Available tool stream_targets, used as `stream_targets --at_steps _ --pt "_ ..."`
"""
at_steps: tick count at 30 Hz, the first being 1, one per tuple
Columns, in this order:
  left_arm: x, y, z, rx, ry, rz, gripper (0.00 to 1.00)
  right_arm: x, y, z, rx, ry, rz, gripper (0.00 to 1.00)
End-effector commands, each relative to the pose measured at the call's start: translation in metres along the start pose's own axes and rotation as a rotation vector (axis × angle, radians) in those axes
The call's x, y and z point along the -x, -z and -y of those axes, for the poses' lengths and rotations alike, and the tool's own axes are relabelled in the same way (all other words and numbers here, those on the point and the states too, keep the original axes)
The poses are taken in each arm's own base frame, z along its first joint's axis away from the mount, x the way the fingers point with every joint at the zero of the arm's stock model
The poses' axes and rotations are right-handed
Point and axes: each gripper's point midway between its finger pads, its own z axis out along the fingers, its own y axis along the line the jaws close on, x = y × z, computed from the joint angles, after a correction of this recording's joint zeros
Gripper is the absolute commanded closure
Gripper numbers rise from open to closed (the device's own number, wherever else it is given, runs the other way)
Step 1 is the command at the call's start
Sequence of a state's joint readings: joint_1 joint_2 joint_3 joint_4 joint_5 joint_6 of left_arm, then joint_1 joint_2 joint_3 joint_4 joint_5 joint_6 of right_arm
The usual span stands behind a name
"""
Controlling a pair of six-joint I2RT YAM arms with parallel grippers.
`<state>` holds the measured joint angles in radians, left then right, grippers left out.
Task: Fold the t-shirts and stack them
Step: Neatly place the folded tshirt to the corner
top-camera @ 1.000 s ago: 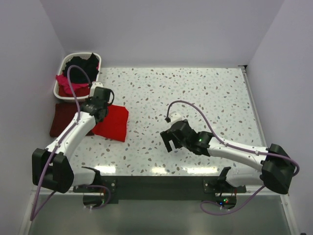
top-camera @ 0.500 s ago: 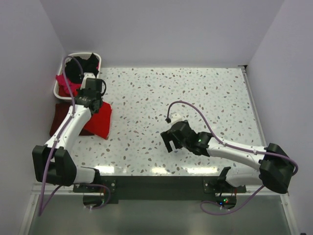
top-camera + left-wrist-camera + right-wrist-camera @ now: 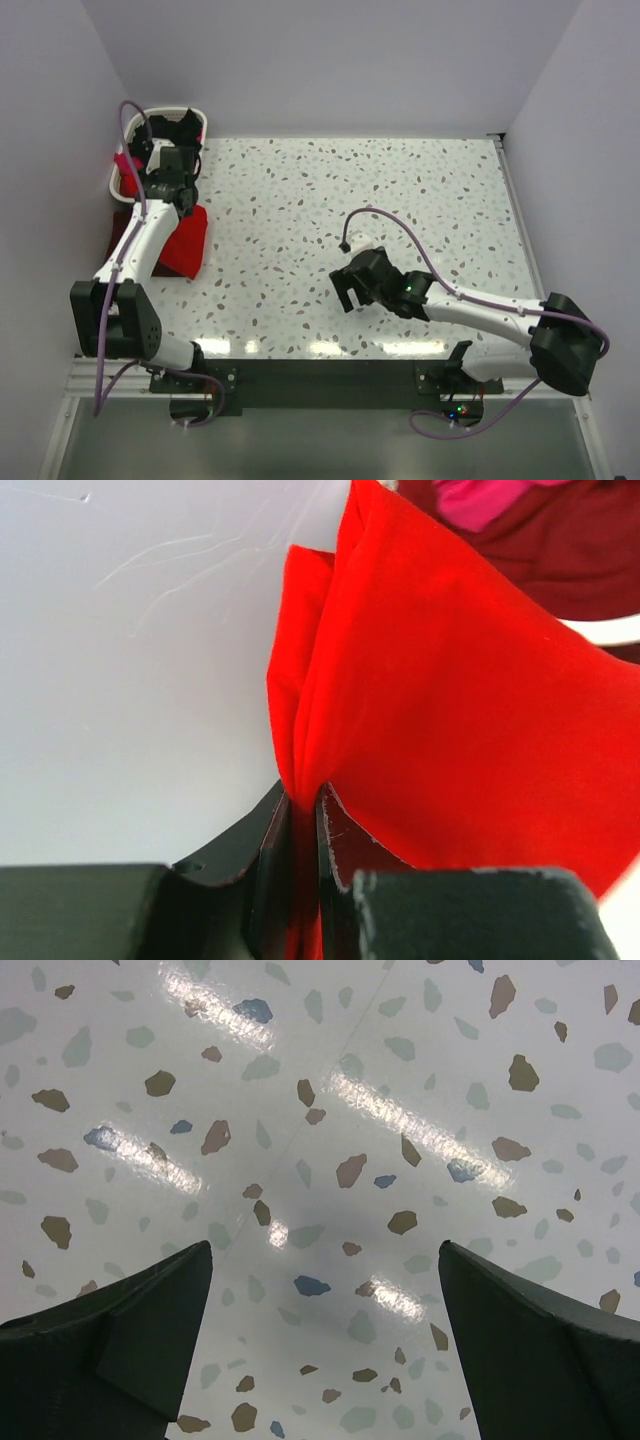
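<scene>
Now the left tool (image 3: 303, 800) pinches a gathered fold of the bright red t-shirt (image 3: 186, 240) between its nearly closed jaws. It holds this at the far left of the tabletop (image 3: 400, 200), just beside the white basket (image 3: 199, 113). The right tool (image 3: 325, 1290) hovers with jaws spread wide over the speckled surface, well apart from the shirt.
</scene>
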<state>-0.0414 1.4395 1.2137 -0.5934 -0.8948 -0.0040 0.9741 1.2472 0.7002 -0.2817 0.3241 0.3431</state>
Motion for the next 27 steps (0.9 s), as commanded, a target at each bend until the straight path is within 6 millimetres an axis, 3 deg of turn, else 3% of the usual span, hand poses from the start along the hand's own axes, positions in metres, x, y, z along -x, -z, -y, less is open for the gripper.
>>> stream_targets --at_steps 1,14,27 --pt "0.016 -0.011 -0.030 0.150 0.051 0.020 0.81 0.015 0.003 0.003 -0.011 -0.032 0.079 0.01" --pt "-0.020 -0.074 -0.037 0.201 0.222 -0.015 0.80 0.012 0.002 0.005 -0.020 -0.030 0.078 0.01" --pt "-0.041 -0.128 -0.024 0.193 0.318 -0.085 0.82 0.001 -0.007 0.010 -0.050 -0.019 0.040 0.01"
